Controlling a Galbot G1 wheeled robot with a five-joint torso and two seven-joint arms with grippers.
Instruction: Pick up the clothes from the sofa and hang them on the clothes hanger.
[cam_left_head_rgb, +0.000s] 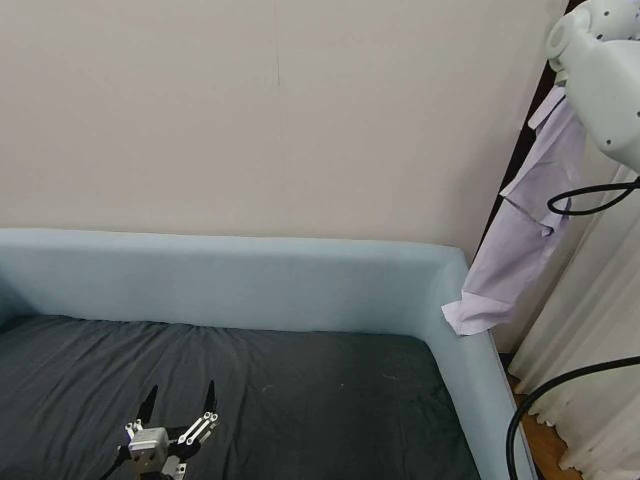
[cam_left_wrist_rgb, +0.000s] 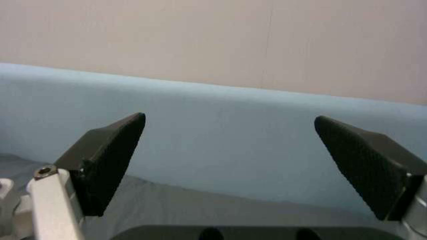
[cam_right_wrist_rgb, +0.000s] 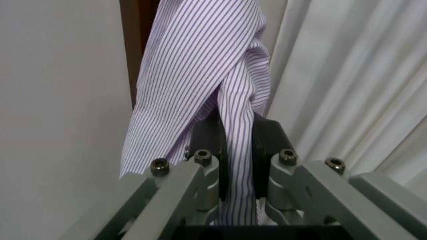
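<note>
Right claw (cam_right_wrist_rgb: 235, 150), clamped on the shirt (cam_right_wrist_rgb: 200, 75), should open and let it go; left claw (cam_left_head_rgb: 182, 398) hangs open.

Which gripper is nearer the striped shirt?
Right. The right gripper holds the shirt clamped in its jaws; the left gripper hovers open over the sofa seat, well apart from it.
</note>
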